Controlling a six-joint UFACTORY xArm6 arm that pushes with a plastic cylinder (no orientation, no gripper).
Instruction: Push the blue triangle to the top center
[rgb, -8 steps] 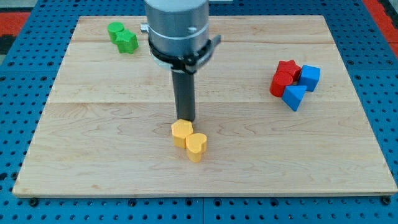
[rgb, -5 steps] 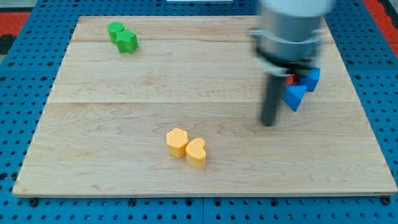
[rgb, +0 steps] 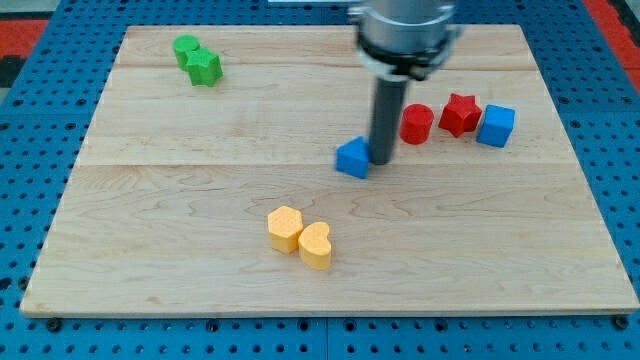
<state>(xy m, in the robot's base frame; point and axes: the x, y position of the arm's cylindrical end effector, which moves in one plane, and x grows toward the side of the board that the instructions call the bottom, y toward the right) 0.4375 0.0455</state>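
The blue triangle (rgb: 352, 158) lies near the middle of the wooden board (rgb: 150, 200), a little right of centre. My tip (rgb: 384, 160) rests on the board right against the triangle's right side. The rod rises from there to the arm's grey body at the view's top.
A red cylinder (rgb: 416, 123), a red star (rgb: 460, 113) and a blue cube (rgb: 496, 125) stand in a row at the right. Two green blocks (rgb: 198, 58) sit at the top left. A yellow hexagon (rgb: 285, 227) and a yellow heart (rgb: 315, 244) lie touching at the bottom centre.
My tip swept right, then back left, pushing the blue triangle left out of the red and blue cluster. The red blocks and blue cube spread into a row. The yellow pair shifted slightly.
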